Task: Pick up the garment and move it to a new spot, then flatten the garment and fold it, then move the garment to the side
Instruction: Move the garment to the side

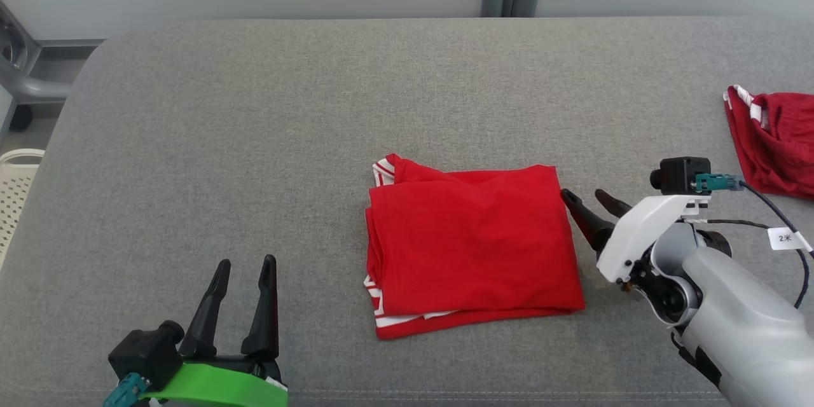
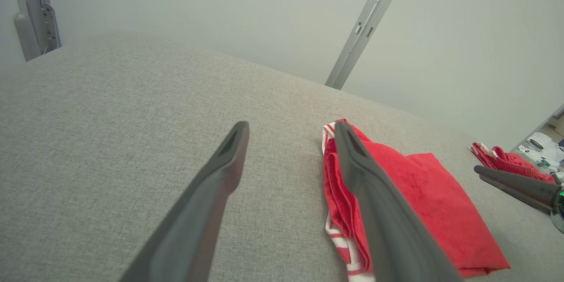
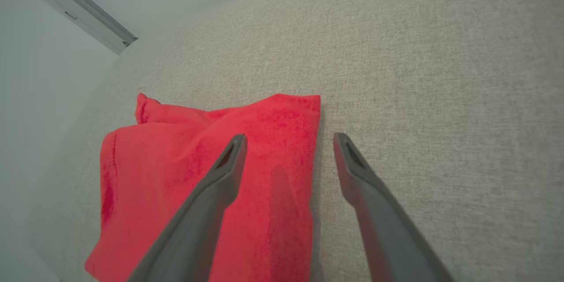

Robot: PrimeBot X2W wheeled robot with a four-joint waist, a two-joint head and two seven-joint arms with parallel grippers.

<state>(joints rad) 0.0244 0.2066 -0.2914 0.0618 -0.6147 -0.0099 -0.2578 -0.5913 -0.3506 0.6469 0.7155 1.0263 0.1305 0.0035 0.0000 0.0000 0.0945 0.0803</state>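
Note:
A red garment (image 1: 470, 245) with white striped trim lies folded into a rough rectangle at the middle of the grey table (image 1: 254, 140). My right gripper (image 1: 588, 198) hovers at the garment's right edge, open and empty, its fingers straddling that edge in the right wrist view (image 3: 288, 139) over the garment (image 3: 198, 176). My left gripper (image 1: 246, 265) is at the lower left, open and empty, well apart from the garment. In the left wrist view (image 2: 291, 125) the garment (image 2: 423, 194) sits beyond the right finger.
A second red garment (image 1: 776, 140) with white trim lies crumpled at the table's right edge, also seen far right as a red heap (image 2: 506, 158). A white perforated basket (image 1: 16, 191) stands beside the table on the left. Cables trail from my right wrist.

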